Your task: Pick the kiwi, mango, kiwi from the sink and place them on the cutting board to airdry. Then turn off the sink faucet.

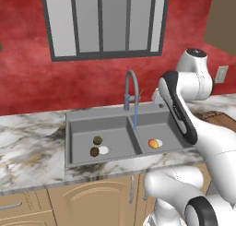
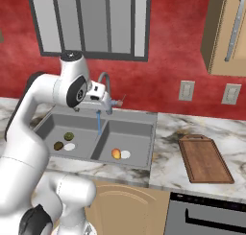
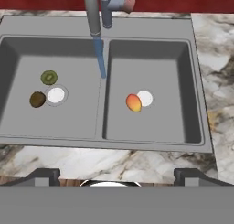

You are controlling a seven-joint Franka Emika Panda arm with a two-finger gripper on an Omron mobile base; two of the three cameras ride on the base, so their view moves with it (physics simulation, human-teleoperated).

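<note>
1. Jaws spread wide, empty, above the sink; no fruit boarded yet.
2. Kiwis sit left basin, mango right; next, drop onto one.

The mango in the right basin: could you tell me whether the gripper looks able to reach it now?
Probably yes: the mango lies uncovered beside the drain, and the open gripper looks down into the sink.

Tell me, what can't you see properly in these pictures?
- Cutting board: in the left base view the arm covers most of it.
- Gripper: the hand view's bottom edge cuts off its fingers below the tips.
- Faucet: in the right base view the hand hides its base.
</note>
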